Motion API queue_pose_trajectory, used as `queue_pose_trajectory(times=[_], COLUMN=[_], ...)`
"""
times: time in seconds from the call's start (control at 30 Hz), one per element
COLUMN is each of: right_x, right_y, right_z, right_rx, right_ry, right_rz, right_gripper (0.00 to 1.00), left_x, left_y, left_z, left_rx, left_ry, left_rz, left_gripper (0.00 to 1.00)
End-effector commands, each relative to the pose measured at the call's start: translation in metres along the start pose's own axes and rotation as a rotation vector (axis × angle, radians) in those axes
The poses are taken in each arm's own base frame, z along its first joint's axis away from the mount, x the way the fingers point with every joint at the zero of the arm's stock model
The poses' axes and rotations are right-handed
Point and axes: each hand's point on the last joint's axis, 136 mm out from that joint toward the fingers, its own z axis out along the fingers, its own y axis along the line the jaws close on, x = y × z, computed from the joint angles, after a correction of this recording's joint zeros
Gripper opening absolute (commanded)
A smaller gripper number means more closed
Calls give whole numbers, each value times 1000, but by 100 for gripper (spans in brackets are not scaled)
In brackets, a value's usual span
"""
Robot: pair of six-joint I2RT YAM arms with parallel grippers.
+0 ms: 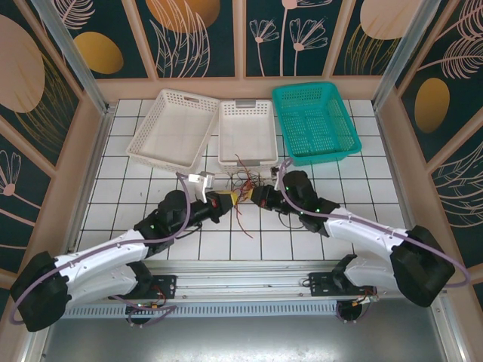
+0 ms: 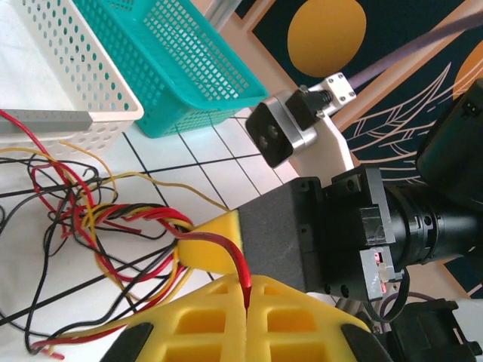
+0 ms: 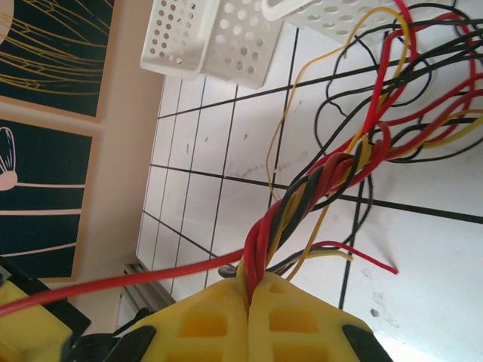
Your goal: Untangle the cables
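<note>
the cables [image 1: 240,188] lie in a loose snarl at the middle of the table [image 1: 151,188], just in front of the white basket [image 1: 247,136] and between the two grippers. some red, black and yellow strands wind into a tight twist [image 3: 302,204]; the rest spill out in slack loops [image 2: 68,188] toward the basket, and one red end looks to reach its rim.

the right gripper [image 3: 249,290] has its yellow pads pressed together on the foot of that twist. the left gripper [image 2: 247,290] is likewise pressed together, pinching a single red wire [image 2: 226,245] that runs straight across to the right gripper's tip [image 2: 215,241]. seen from above, the two tips sit nearly touching, left [image 1: 232,199] and right [image 1: 256,194].

the step in hand seems to be drawing that red wire out of the twist. to do it well, the right side should anchor the bundle while the left pulls slowly away along the wire's own line, low over the tiles, so the turns unwind rather than cinch. thin wire may slip through soft pads, so ease off if the twist tightens. mind the loops snagging on the basket. the teal basket [image 1: 313,121] stands clear.
</note>
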Motion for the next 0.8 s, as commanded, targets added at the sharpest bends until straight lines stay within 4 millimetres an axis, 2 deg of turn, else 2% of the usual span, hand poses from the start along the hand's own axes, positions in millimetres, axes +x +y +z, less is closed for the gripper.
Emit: queue_pose_trajectory(times=[0.0, 0.13, 0.27, 0.47, 0.63, 0.77], right_x=[-1, -7, -9, -7, -7, -8], right_y=[-35, -54, -83, -121, -137, -158], right_z=[-12, -26, -34, -42, -46, -53], right_rx=[109, 146, 211, 294, 333, 392], right_ry=[-42, -74, -86, -100, -118, -139], right_rz=[7, 28, 77, 154, 182, 221], right_gripper=[0, 0, 0, 0, 0, 0], left_x=[-16, -28, -52, -93, -112, -132], left_y=[-11, -10, -18, -43, -61, -77], left_z=[-9, -17, -32, -60, -75, -92], left_rx=[7, -48, -93, -115, -98, -94], left_ry=[-39, -60, -112, -200, -234, -281], left_rz=[39, 80, 131, 198, 218, 249], left_gripper=[0, 0, 0, 0, 0, 0])
